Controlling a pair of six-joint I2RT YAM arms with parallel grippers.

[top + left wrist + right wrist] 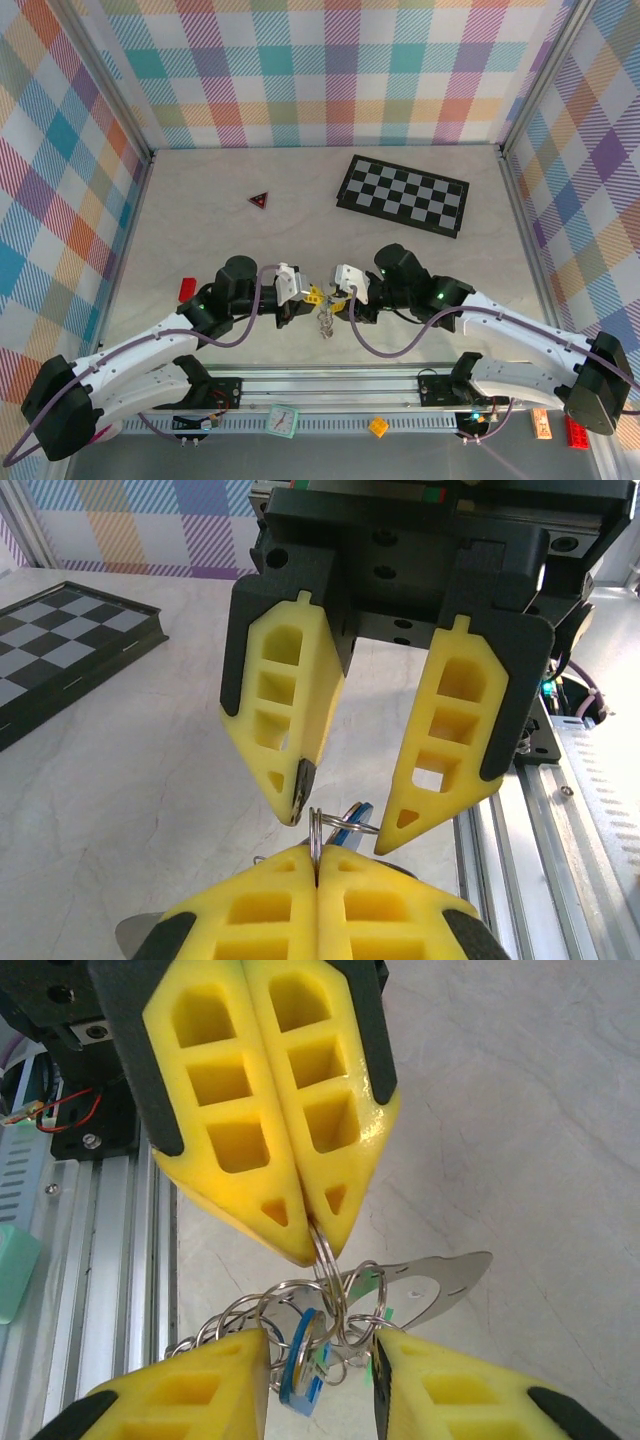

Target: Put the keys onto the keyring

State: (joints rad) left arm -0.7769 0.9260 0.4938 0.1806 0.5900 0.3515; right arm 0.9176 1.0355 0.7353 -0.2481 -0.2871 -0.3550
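Observation:
My left gripper (pixel 308 293) (pixel 317 862) is shut on one silvery ring of the keyring (pixel 317 830), holding it edge-on above the table. From that ring the other links (pixel 250 1310) hang in a bunch (pixel 325 322). A blue-headed key (pixel 303 1370) (pixel 360 815) dangles among them, and a bit of green (pixel 388 1313) peeks out beside it. A flat silver tag (pixel 440 1280) lies behind. My right gripper (pixel 340 293) (pixel 320 1342) faces the left gripper (pixel 318 1235). It is open, with its yellow fingers (pixel 290 780) on either side of the hanging rings.
A folded chessboard (pixel 403 195) lies at the back right and a small red triangle (pixel 259 200) at the back left. A red block (pixel 187 289) sits left of the left arm. The metal rail (pixel 330 385) runs along the near edge, with a teal clock (pixel 284 420) beside it.

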